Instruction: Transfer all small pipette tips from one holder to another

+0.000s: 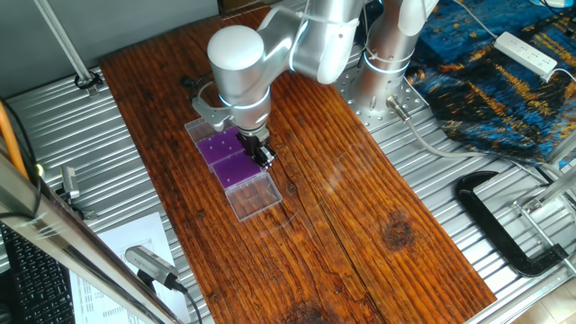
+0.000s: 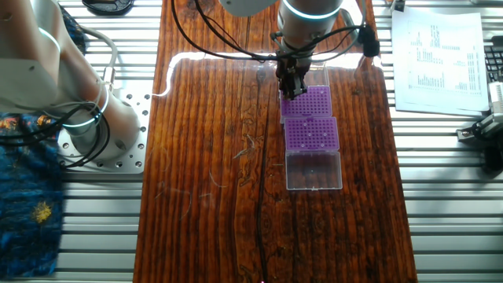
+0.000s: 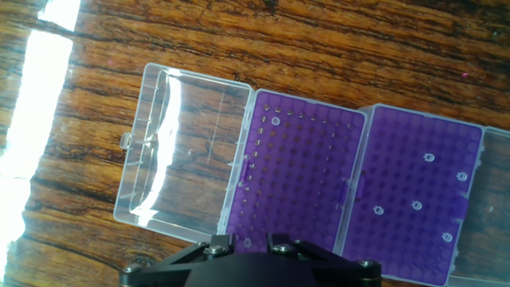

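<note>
I count about five small pipette tips [image 3: 415, 206] in one holder [image 3: 422, 191] and two in the other [image 3: 299, 175], so transfers remain, and my fingers [image 2: 293, 88] are slightly apart.

In the hand view, the gripper [image 3: 267, 267] is showing as a dark housing at the bottom edge; its fingertips are lying a small gap apart, so the jaws are slightly open. The right-hand holder's clear lid is being cut off by the right edge. In one fixed view, the arm's wrist is covering part of the far holder [image 1: 219, 147], and the small pipette tips are proving too small to resolve. In the other fixed view, the gripper [image 2: 292, 88] is overlapping the far holder [image 2: 314, 102]; finger spacing is too small to judge. The tips [image 2: 313, 140] are appearing as faint specks, count uncertain.
</note>
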### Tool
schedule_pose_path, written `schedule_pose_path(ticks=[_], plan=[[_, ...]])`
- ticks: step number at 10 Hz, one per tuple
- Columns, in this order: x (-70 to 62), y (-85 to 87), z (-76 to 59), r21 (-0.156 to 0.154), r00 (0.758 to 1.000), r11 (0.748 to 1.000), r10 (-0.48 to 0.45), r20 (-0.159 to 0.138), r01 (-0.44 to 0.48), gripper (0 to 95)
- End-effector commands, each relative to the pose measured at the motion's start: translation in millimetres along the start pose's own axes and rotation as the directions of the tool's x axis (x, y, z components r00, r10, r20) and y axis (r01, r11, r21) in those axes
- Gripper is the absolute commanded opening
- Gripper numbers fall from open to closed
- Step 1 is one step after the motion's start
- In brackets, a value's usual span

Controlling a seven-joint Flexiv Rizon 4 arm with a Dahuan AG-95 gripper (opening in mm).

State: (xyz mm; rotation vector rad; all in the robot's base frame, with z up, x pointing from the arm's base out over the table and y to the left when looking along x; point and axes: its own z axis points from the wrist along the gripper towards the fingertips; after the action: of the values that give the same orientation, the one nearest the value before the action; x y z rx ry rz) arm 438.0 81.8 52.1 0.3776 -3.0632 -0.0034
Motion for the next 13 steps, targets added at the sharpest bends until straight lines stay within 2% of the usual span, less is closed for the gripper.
schedule_pose_path(ticks=[1,2,3,8,13], plan=[[-0.1,-0.1,0.2,0.000,1.000,1.000,0.000,0.000,0.000,19.0],[-0.1,-0.1,0.2,0.001,1.000,1.000,0.000,0.000,0.000,19.0],[-0.1,-0.1,0.2,0.001,1.000,1.000,0.000,0.000,0.000,0.0],[-0.1,0.1,-0.5,0.000,1.000,1.000,0.001,0.001,-0.001,0.0],[0.7,-0.5,-14.2,-0.001,1.000,1.000,0.003,0.001,-0.003,0.0]])
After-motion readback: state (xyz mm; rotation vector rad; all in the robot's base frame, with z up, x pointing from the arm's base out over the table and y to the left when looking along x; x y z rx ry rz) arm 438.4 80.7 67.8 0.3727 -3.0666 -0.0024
